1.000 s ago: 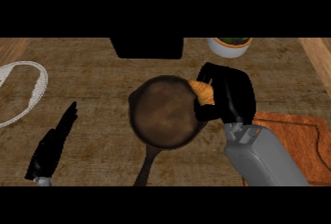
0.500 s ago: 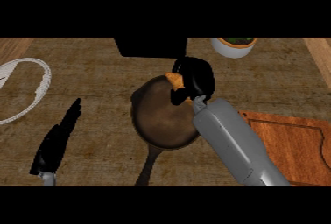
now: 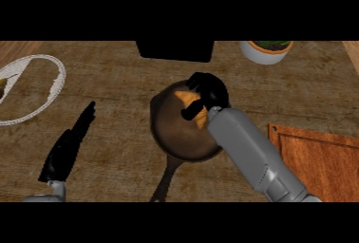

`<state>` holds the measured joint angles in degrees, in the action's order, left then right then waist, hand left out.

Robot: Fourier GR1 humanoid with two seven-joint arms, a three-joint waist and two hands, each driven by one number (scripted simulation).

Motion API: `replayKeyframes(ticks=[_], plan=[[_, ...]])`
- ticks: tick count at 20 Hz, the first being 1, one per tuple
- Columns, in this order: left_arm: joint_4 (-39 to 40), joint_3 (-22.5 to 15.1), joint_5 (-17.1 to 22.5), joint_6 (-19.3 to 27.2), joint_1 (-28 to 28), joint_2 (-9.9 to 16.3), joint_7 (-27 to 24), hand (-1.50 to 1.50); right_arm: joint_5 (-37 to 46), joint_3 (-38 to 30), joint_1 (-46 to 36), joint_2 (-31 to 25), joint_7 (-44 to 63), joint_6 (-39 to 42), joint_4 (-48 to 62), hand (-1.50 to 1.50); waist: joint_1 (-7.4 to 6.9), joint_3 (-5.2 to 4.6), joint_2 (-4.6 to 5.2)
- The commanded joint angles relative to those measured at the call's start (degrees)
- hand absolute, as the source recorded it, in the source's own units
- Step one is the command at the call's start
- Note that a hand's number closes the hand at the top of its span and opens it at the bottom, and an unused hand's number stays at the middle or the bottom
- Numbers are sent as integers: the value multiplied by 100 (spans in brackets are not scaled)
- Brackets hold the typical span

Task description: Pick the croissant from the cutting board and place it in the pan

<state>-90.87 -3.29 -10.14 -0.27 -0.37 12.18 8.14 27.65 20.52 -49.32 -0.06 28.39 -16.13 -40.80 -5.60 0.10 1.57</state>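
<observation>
A dark round pan (image 3: 175, 135) sits mid-counter, its handle pointing toward the lower edge. My right hand (image 3: 207, 93) hangs over the pan's far part, fingers curled round the golden croissant (image 3: 188, 100), of which only part shows under the hand. Whether the croissant touches the pan's bottom I cannot tell. The wooden cutting board (image 3: 322, 161) lies at the right, bare where it shows. My left hand (image 3: 68, 151) rests at the lower left, fingers straight and pointing up, holding nothing.
A white plate (image 3: 42, 102) lies at the left edge. A black box (image 3: 175, 50) stands at the back centre, and a white pot with a green plant (image 3: 266, 51) at the back right.
My right hand has carried the croissant leftward from the pan's right rim to above the pan's inside. The forearm now crosses the pan's right side. The left hand stayed put.
</observation>
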Motion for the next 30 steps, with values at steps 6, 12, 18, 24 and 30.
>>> replayKeyframes(ticks=[6,12,18,24,30], plan=[[-77,-72,-57,-33,-32,-24,64,0,-1839,-150,-165,6,-1257,-1331,317,-150,-115,8,-4],[82,139,100,-137,-200,66,148,0,-2543,-349,-200,6,-2046,-2712,259,-150,31,3,-15],[237,262,44,43,57,-2,-186,0,-3015,-1295,-89,6,-2799,-3288,554,-150,341,-4,-78],[-266,318,32,68,575,-3,51,0,-3144,-1690,775,-669,-3470,-2593,-224,-150,549,-8,-168],[-450,342,6,72,768,-29,46,0,-3212,-1666,2229,-1548,-3741,-1804,-1491,-150,641,-9,-196]])
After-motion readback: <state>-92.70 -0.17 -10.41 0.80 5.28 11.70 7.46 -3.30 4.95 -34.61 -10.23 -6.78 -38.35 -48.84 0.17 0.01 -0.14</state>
